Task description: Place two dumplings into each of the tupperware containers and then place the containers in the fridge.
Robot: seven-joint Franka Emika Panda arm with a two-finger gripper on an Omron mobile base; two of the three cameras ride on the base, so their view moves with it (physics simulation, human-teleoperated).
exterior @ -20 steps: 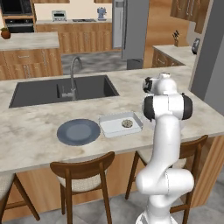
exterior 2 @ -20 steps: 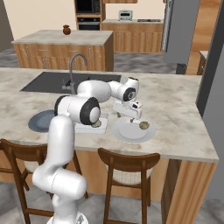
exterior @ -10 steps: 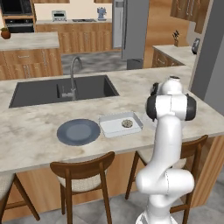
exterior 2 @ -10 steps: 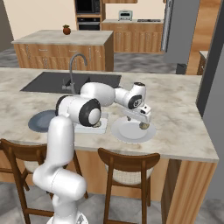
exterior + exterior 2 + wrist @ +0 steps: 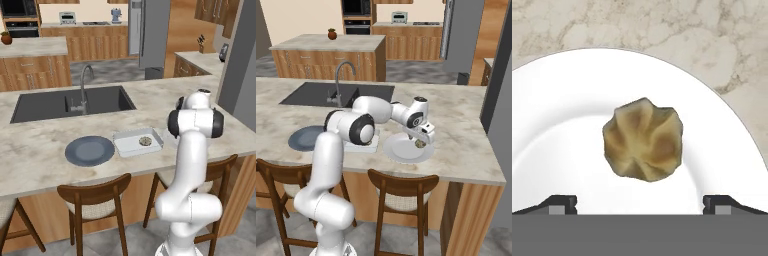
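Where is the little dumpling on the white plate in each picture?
Left base view: I can't tell; the arm stands in front of that spot.
Right base view: dumpling under the open end effector, on the white plate at the counter's near edge.
Hand view: dumpling in the middle.
Shared landmark: the white plate.

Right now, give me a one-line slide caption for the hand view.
Open claw poised over a single pleated dumpling on a white plate, marble counter beyond.
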